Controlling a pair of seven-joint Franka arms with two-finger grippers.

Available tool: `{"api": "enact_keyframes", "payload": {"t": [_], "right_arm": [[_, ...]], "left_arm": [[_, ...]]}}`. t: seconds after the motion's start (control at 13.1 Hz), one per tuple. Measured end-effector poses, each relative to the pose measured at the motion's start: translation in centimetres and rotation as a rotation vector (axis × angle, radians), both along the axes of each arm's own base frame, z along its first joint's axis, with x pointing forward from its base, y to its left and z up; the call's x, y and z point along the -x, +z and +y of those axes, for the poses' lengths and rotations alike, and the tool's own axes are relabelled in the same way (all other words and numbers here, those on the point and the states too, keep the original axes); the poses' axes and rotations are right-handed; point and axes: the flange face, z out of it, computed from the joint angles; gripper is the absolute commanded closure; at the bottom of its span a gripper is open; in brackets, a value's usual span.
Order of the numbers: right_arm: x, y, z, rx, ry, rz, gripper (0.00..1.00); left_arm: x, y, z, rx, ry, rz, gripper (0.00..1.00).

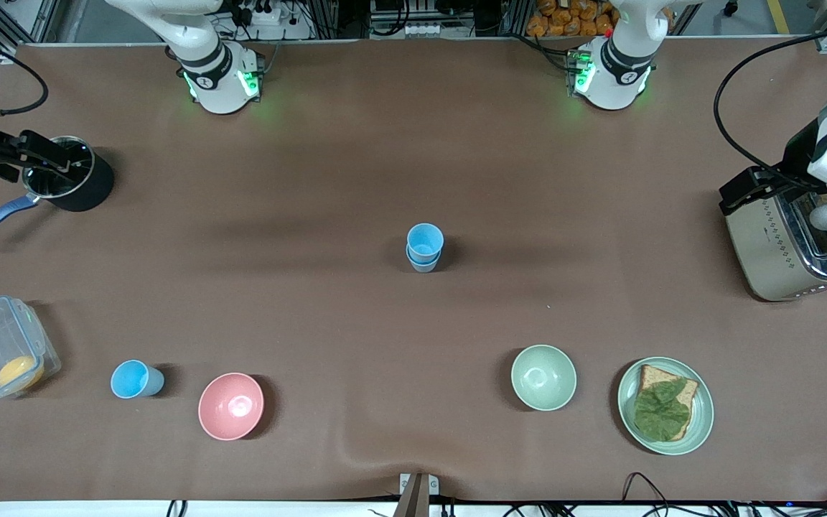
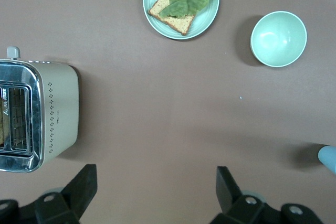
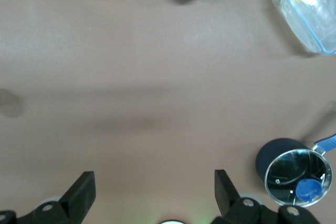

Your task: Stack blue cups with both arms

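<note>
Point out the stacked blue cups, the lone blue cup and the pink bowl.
stacked blue cups [image 1: 425, 245]: front view, inside of the top cup.
lone blue cup [image 1: 133, 379]: front view, open mouth, beside the pink bowl.
pink bowl [image 1: 230, 406]: front view, inner hollow.

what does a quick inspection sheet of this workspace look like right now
surface: brown table mat, with a ripple at the edge nearest the front camera
job's things: stacked blue cups mid-table; single blue cup upright beside the pink bowl
clutter: pale green bowl; plate with toast and lettuce; toaster; black saucepan; clear container
grippers: left tool open, empty, over bare mat beside the toaster; right tool open, empty, over bare mat beside the saucepan
cables: black cable above the toaster
surroundings: power strips along the table edge by the bases
</note>
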Motion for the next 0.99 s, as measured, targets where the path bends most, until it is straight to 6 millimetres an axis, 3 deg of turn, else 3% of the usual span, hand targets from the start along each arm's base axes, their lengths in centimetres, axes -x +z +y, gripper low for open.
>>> {"api": "enact_keyframes", "payload": {"t": [0.99], "right_arm": [[0.6, 0.1, -1.0, 0.032, -0.01, 0.041, 0.0]], "left_arm": [[0.2, 1.1, 0.4, -0.001, -0.048, -0.003, 0.0]]}}
